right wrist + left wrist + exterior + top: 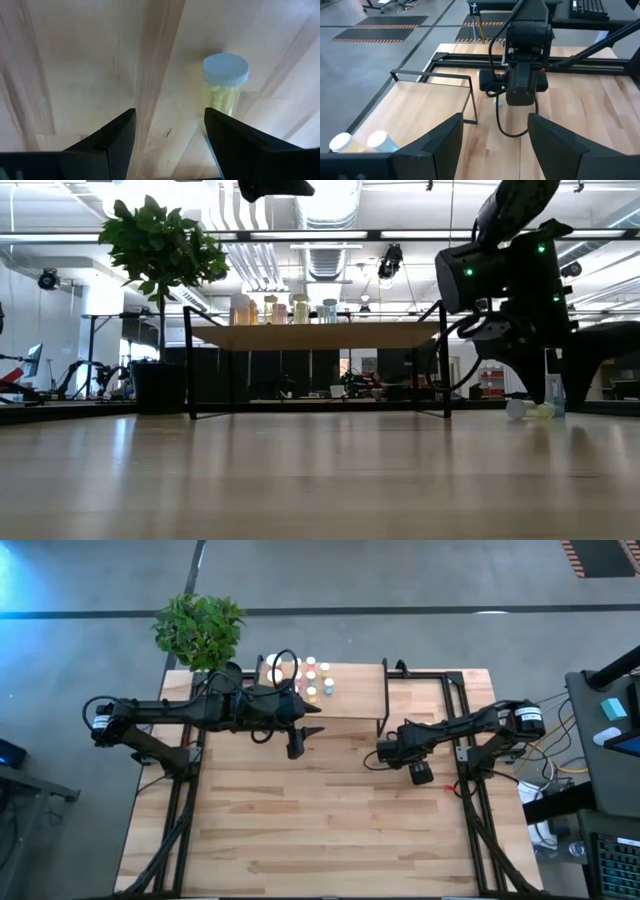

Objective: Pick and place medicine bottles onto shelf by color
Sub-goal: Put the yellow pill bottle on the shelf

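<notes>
The shelf is a light-wood board on a black wire frame, standing on its legs at the table's far side. Several small white-capped bottles stand upright on its left half. One yellow bottle with a pale cap lies on its side on the table. My right gripper is open and points down at the table; the bottle lies beside one finger, partly hidden behind it. My left gripper hovers open above the table, just near of the shelf.
A potted plant stands off the table's far left corner. Black frame rails run along the table's sides. Bare butcher-block tabletop stretches across the near half. Two bottle caps show in the left wrist view.
</notes>
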Robot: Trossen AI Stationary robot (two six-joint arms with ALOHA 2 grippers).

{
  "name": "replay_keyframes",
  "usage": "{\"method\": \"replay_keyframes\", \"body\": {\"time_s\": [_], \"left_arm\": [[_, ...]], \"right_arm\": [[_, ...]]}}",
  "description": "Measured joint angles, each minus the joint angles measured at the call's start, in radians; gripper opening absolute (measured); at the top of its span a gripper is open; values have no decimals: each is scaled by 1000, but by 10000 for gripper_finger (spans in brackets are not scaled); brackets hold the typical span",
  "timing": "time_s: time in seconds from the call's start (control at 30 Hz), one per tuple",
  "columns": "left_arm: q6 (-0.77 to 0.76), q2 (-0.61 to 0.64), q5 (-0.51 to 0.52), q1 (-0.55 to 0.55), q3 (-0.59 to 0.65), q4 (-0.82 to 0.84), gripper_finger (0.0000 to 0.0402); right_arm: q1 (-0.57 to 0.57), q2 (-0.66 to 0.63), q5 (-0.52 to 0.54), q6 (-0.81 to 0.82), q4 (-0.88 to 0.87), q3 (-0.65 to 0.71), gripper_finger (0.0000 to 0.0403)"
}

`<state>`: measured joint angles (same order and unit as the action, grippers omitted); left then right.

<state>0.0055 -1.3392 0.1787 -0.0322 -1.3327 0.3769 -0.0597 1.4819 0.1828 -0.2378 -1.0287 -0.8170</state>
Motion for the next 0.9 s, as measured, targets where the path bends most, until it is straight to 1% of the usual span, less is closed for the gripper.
{"method": "replay_keyframes", "body": {"time_s": [0.43,0.63,0.9], "left_arm": [[-5,0,11,1,0,-1,206],[-125,-1,31,1,0,-1,206],[-129,-3,32,2,0,-1,206]], "right_arm": [[0,8,-12,-24,87,25,226],[0,8,-23,9,130,33,226],[0,6,-46,10,144,27,226]]}}
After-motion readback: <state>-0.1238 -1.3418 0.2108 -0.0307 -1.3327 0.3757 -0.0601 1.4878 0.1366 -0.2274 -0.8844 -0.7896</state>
